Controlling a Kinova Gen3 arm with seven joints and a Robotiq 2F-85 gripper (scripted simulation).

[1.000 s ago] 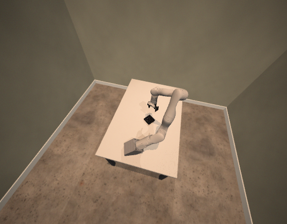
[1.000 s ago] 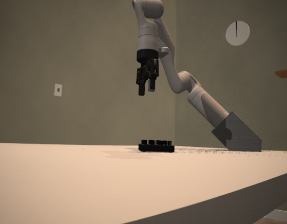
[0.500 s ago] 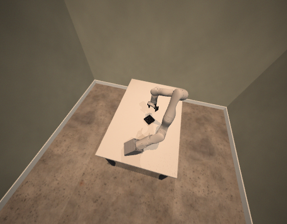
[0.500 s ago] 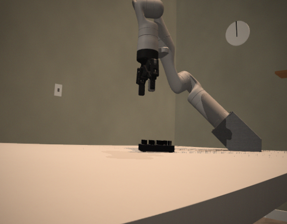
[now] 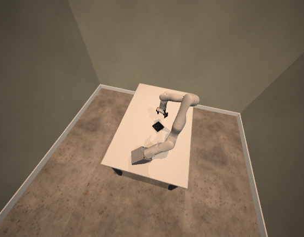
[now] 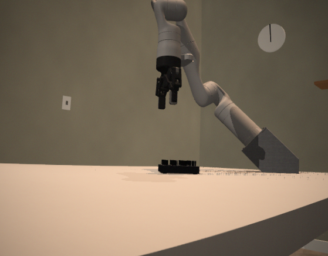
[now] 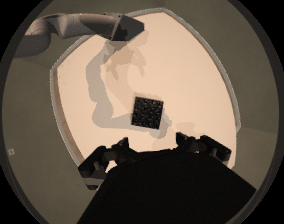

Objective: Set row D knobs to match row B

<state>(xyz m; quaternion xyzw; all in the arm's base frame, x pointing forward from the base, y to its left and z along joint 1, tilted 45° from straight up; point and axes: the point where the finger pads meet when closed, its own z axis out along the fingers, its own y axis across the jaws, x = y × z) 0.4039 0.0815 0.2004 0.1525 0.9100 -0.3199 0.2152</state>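
Observation:
The black knob box (image 5: pixel 157 125) (image 6: pixel 179 169) (image 7: pixel 147 113) lies flat on the white table, with its knobs facing up. In the wrist view it is slightly turned, near the middle. The knobs are small and dark there; their white lines, the marks, the names and the socket side are too small to read. My gripper (image 5: pixel 161 114) (image 6: pixel 167 105) (image 7: pixel 152 140) is open and empty. It points down, high above the table and clear of the box. In the top view it appears beyond the box, toward the table's far end.
The table (image 5: pixel 124 136) (image 6: pixel 81 205) (image 7: pixel 203 90) carries the arm's grey slanted base (image 5: pixel 138 156) (image 6: pixel 276 152) (image 7: pixel 129 28) near one end. The arm bends around one side of the box, and its shadows fall on the table near the box.

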